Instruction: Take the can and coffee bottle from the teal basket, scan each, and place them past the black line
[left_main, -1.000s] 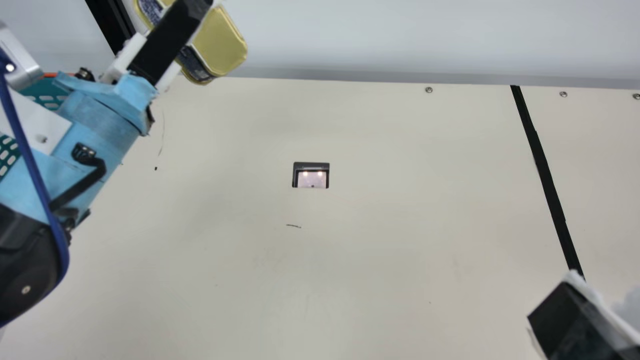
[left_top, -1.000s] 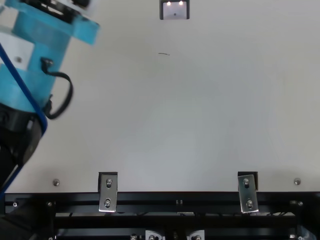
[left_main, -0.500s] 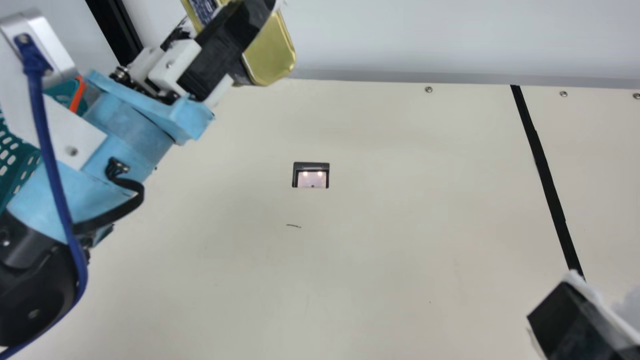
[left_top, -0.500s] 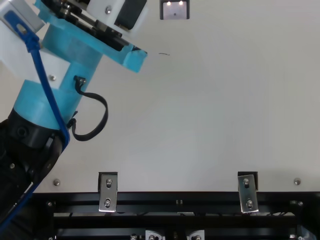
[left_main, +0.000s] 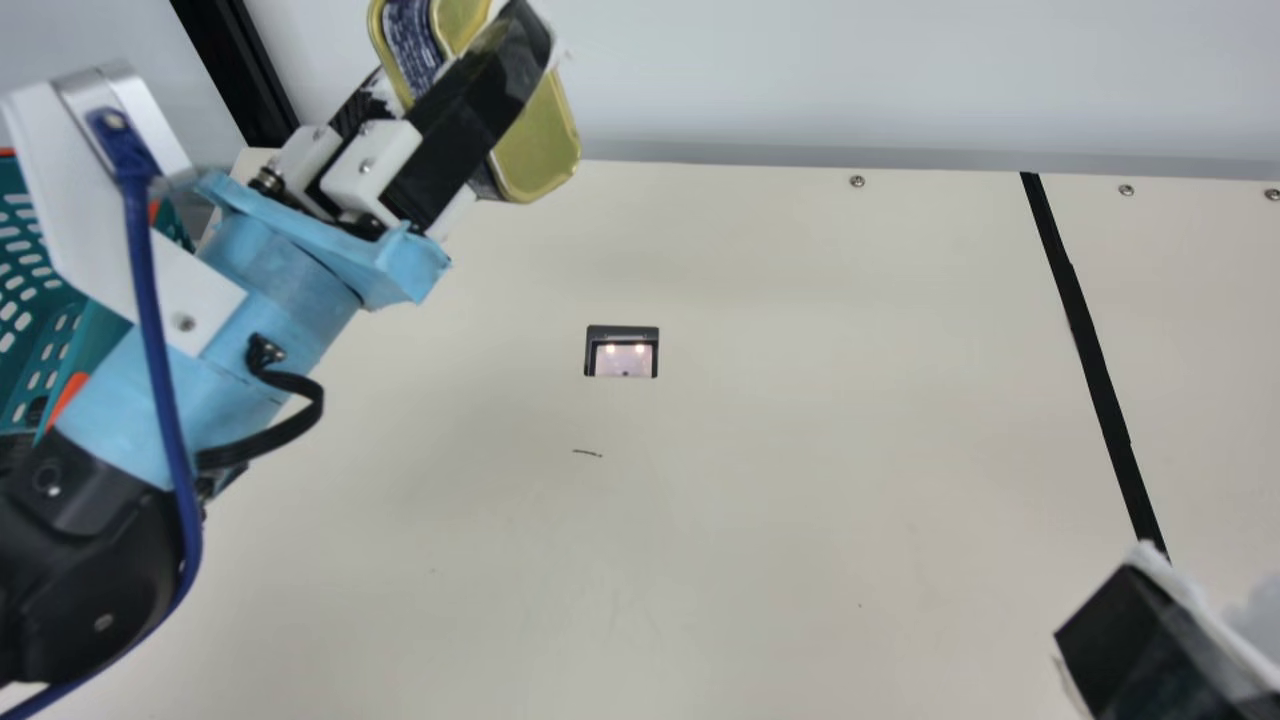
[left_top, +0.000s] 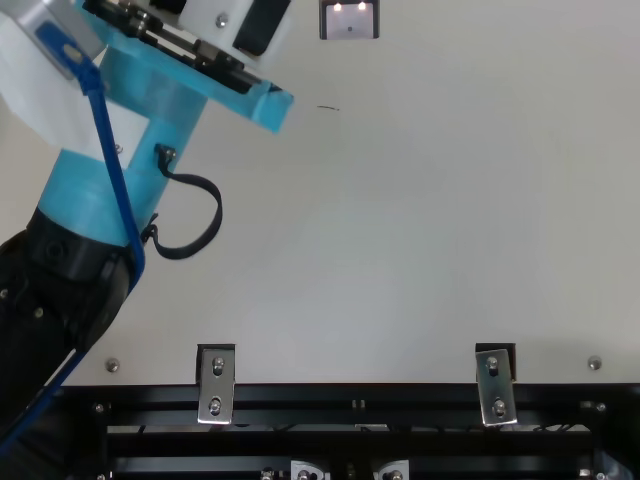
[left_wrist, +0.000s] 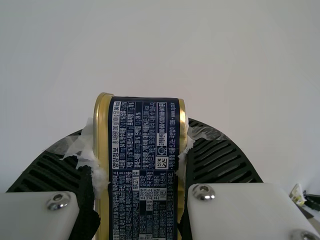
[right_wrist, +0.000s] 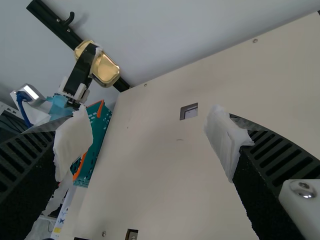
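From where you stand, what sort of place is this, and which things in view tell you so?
Probably a robotics lab's mock shop checkout: a small lit window, likely a scanner, in the cream table, a teal basket at the left and a black line towards the right.

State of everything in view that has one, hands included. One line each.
Left hand: closed on the can.
Can: gripped by its sides, lifted off the table.
Right hand: open, nothing between its fingers.
Scanner: set into the table, two bright spots in its window.
Basket: partly hidden, contents unclear.
Black line: laid along the table, partly hidden by the right hand.
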